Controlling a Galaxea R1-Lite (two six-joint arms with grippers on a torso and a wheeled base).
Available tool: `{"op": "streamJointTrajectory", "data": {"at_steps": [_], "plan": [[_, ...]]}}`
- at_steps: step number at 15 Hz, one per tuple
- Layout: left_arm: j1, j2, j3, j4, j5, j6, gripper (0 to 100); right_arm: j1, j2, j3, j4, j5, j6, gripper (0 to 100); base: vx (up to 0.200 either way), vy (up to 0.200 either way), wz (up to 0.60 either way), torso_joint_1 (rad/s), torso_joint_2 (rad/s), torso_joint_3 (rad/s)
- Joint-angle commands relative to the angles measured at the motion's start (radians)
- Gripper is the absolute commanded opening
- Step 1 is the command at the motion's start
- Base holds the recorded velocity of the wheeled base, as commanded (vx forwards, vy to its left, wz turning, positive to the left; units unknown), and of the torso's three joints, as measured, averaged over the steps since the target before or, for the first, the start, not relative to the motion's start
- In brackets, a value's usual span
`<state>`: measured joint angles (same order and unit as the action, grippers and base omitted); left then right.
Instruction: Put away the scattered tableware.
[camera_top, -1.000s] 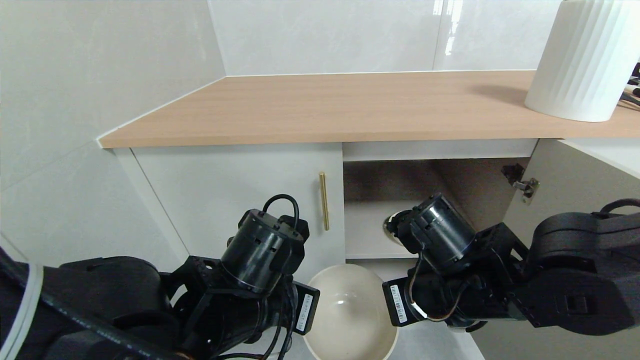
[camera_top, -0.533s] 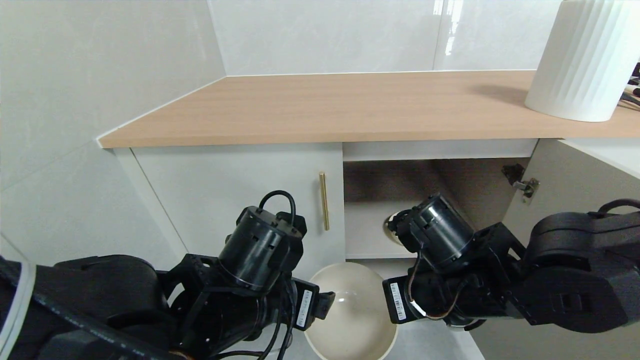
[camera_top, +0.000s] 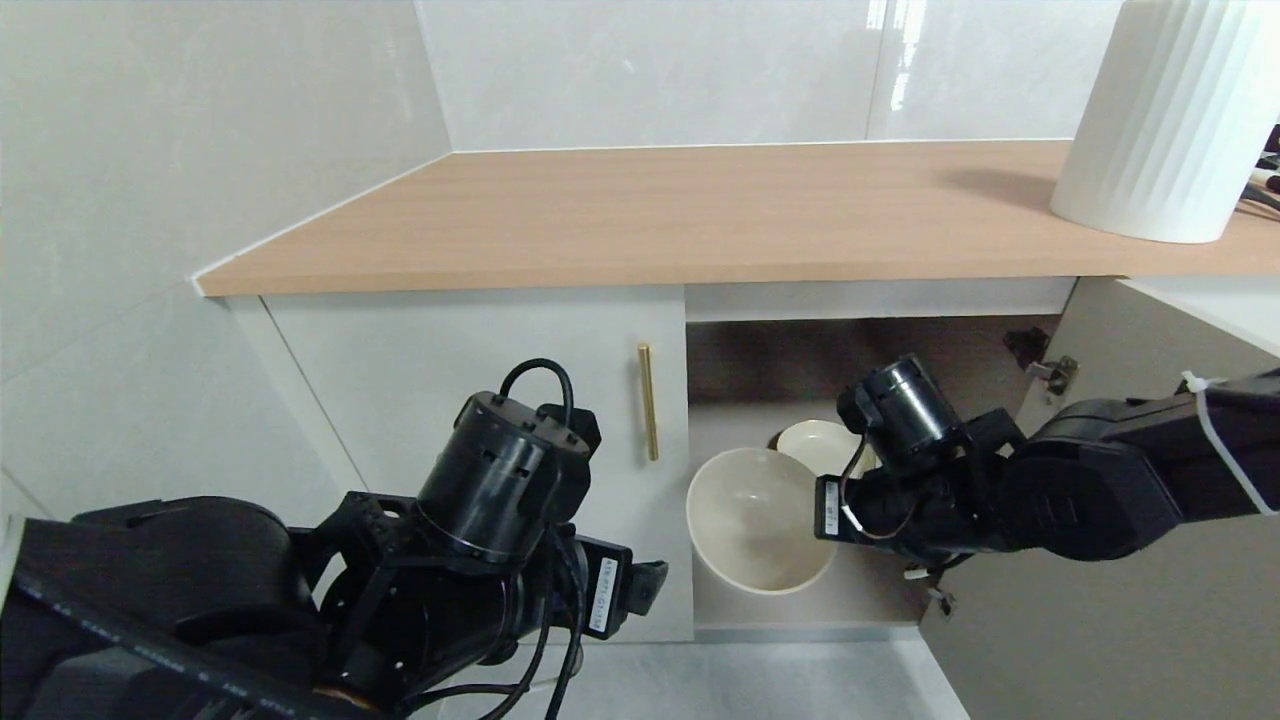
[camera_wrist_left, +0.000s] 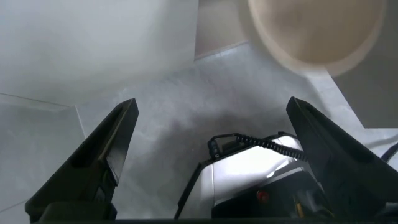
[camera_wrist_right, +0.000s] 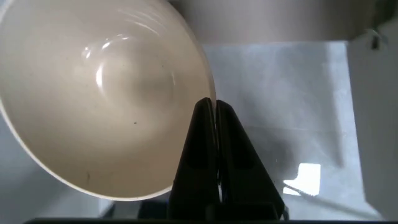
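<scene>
The right hand (camera_wrist_right: 213, 107) is clamped on the rim of a cream bowl (camera_top: 757, 520), its two fingers pressed together over the edge. It holds the bowl in the mouth of the open cupboard (camera_top: 880, 300) under the worktop (camera_top: 700, 210). The bowl is tipped so that its hollow faces up and outward. I cannot tell whether its base touches the cupboard floor. Just behind it, farther in, sits a smaller bowl (camera_top: 818, 443) of the same pale colour. The right-hand door (camera_top: 1120, 360) stands swung open beside the arm.

The left hand (camera_wrist_left: 211, 109) hangs low in front of the shut left door (camera_top: 470, 360), near the brass handle (camera_top: 647, 402). Its fingers are spread wide with nothing between them, above the pale floor (camera_wrist_left: 186, 124). Up on the worktop, at the far right, stands a white ribbed vessel (camera_top: 1170, 120).
</scene>
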<state>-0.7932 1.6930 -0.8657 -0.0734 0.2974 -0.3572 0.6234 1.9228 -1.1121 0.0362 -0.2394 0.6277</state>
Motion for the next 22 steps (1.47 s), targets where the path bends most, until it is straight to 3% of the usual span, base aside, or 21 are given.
{"op": "streamJointTrajectory", "data": {"at_steps": [1,4,8,22], "plan": [[-0.001,-0.006,0.001,0.0,0.0,-0.002,100,-0.12,0.104,-0.005,-0.114,-0.029,0.026,0,0.0,0.0,0.0,0.0,0.0,0.0],[-0.001,-0.009,0.001,0.0,0.0,-0.002,100,-0.197,0.182,-0.026,-0.242,-0.097,0.032,0,0.0,0.0,0.0,0.0,0.0,0.0],[-0.001,-0.009,0.001,0.0,0.0,-0.002,100,-0.281,0.26,-0.117,-0.252,-0.1,0.047,0,0.0,0.0,0.0,0.0,0.0,0.0],[-0.001,-0.007,-0.001,0.0,0.0,-0.002,100,-0.33,0.384,-0.255,-0.248,-0.1,0.069,0,0.0,0.0,0.0,0.0,0.0,0.0]]}}
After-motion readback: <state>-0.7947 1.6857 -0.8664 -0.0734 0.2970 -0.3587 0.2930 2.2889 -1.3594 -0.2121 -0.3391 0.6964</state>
